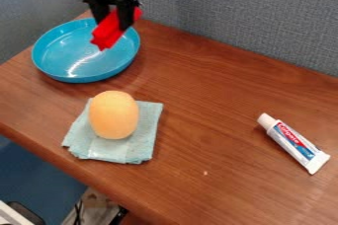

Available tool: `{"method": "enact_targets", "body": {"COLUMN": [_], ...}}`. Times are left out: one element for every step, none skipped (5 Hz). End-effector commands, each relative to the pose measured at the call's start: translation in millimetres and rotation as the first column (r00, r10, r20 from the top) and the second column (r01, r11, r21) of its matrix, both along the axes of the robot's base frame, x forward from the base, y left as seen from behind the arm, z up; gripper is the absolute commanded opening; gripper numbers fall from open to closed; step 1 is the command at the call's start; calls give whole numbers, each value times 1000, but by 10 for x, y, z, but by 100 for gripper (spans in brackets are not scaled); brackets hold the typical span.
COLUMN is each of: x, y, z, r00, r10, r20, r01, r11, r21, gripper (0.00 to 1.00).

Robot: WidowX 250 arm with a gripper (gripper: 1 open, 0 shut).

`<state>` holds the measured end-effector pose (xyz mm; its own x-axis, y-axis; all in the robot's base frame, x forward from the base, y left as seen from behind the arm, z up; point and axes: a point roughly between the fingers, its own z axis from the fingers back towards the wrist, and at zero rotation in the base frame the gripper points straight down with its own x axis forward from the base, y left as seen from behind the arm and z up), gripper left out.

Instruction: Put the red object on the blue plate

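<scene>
Far left: gripper (111, 19), pointing down, fingers clamped on the red object (109, 33), which hangs tilted above the right part of the blue plate (59, 61); whether it touches the plate can't be told. Plate sits at table's (211, 91) far-left corner. Near centre-left: orange egg-shaped obj. (113, 114) resting on pale teal folded cloth (138, 142). Right, well apart: toothpaste tube (292, 141) lying flat.

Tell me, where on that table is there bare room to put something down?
Bare wood lies between the egg on its cloth and the toothpaste tube, and along the back edge right of the blue plate. The plate's corner is crowded: the claw holds the red block there.
</scene>
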<state>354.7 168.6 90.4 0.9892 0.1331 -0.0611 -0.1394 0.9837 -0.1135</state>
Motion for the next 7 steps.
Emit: {"method": "enact_targets", "body": {"x": [-43, -78, -119, -157, -179, -181, -182], "y": [281, 421, 517, 594, 667, 715, 725], "z": [459, 367, 240, 99, -46, -212, -228], "r00": [992, 992, 992, 993, 993, 992, 992], "r10": [47, 67, 85, 94, 103, 111, 115], "r20": [114, 104, 89, 72, 57, 54, 55], "r01": [-56, -78, -96, -104, -112, -120, -124], "r11": [995, 992, 987, 983, 978, 972, 972], "r21": [79, 104, 127, 151, 178, 201, 201], "gripper": [0, 0, 0, 0, 0, 0, 0]}}
